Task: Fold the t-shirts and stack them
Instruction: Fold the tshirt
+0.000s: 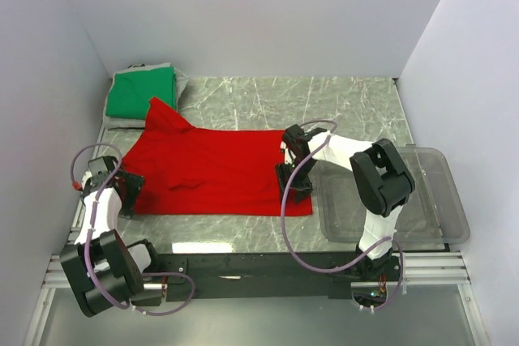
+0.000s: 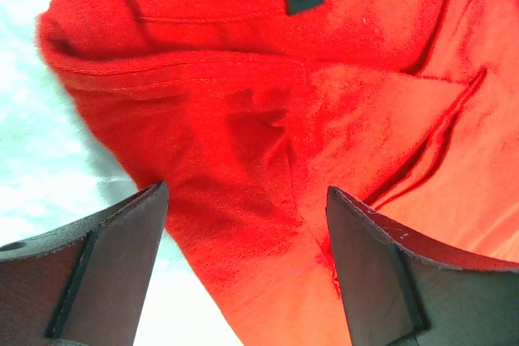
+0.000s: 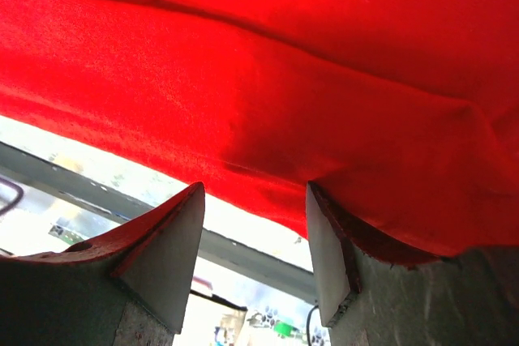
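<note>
1. A red t-shirt (image 1: 215, 172) lies spread across the middle of the marble surface (image 1: 324, 103). A green t-shirt (image 1: 143, 92), already folded, sits at the far left corner.
2. The left pincer (image 2: 243, 269) hovers wide apart over the red shirt's collar end, gripping nothing.
3. The right pincer (image 3: 255, 253) is also parted at the opposite edge, with nothing clamped.
4. The step in hand appears to be starting the red shirt's fold. Next, both pincers likely need to close on their edges and lift together.
</note>
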`<state>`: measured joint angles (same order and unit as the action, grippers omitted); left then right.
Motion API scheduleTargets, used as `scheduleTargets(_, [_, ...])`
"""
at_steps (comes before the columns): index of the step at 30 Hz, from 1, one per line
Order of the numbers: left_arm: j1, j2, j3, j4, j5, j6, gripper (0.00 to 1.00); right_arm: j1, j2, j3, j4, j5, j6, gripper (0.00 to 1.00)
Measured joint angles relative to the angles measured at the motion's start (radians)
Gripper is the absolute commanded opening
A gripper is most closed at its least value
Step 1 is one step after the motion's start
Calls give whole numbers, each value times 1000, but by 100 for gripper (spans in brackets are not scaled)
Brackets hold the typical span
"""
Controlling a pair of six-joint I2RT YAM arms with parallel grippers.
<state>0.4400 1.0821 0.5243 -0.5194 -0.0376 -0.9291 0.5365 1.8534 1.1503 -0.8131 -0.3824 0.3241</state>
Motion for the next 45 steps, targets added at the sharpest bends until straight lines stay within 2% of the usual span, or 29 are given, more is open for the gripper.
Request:
scheduleTargets(6, [-13, -11, 56, -79, -39, 4, 79, 16, -21, -17, -33, 35, 9, 61])
scheduleTargets(12, [-159, -51, 114, -91, -65, 26, 75, 16, -24, 50, -101, 89, 12, 61])
scheduleTargets(16, [-262, -71, 111, -93, -60, 17, 74, 16, -32, 131, -116, 102, 13, 61])
scheduleTargets(26, [-343, -36, 35, -62, -12, -61, 74, 16, -45, 164, -144, 104, 7, 61])
scheduleTargets(35, [-408, 20, 8, 39, 5, -124, 65, 16, -45, 165, -153, 100, -13, 61])
scheduleTargets(45, [-426, 138, 40, 87, -5, -113, 46, 16, -46, 165, -152, 97, -19, 61])
